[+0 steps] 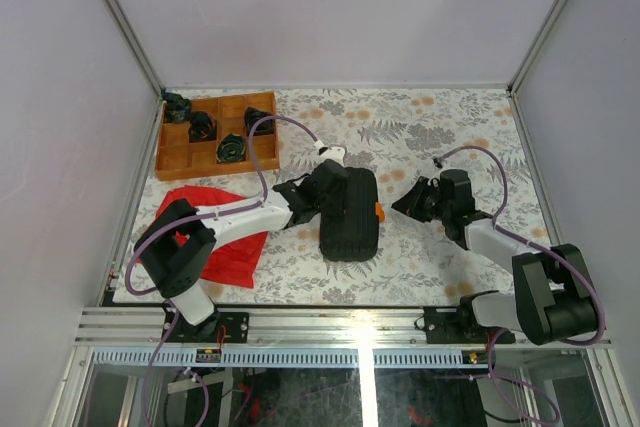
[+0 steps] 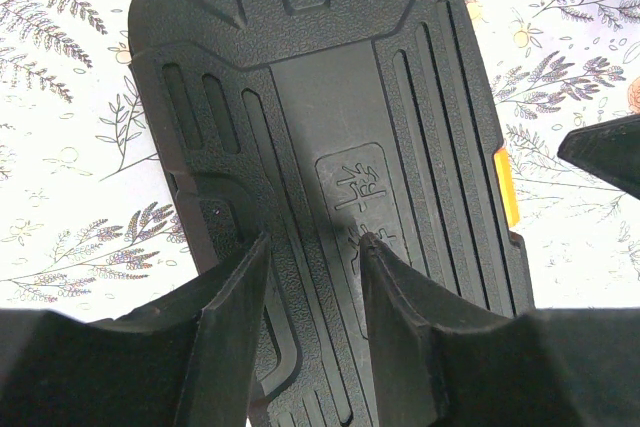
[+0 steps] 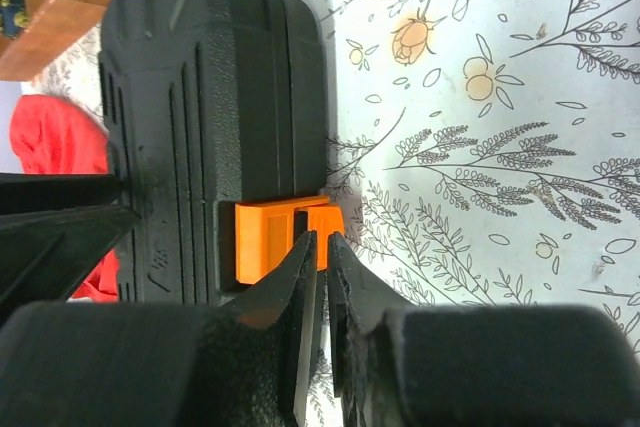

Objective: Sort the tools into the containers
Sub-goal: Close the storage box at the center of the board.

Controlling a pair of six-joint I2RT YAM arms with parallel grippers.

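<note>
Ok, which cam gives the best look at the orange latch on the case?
Right wrist: the orange latch sits large and centred on the side of the case, the right gripper at it. Top external shows only an orange speck on its right edge; left wrist, a thin sliver beside the lid.

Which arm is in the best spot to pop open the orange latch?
Right, probably. The right tool is at the latch, while the left tool is over the top of the case, away from it.
</note>
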